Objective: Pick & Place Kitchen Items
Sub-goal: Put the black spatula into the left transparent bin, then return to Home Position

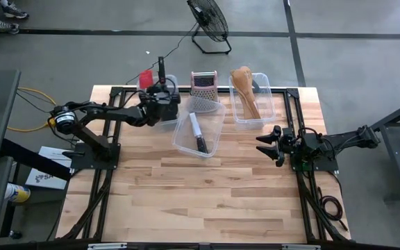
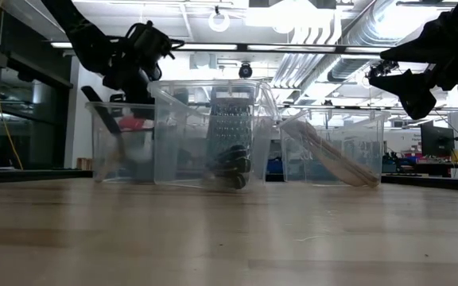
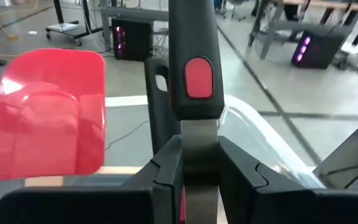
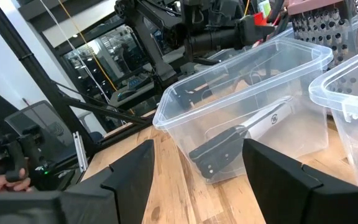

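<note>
Overhead, left gripper (image 1: 164,97) clamping black spatula (image 3: 193,74) above bin rim (image 1: 173,78).

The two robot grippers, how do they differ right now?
The left gripper is shut on a black-handled utensil, while the right gripper is open and holds nothing. The left gripper hangs over the leftmost clear bin at the table's back edge; the right gripper hovers over bare wood near the bin of wooden spoons. Both are dark and have two fingers.
</note>
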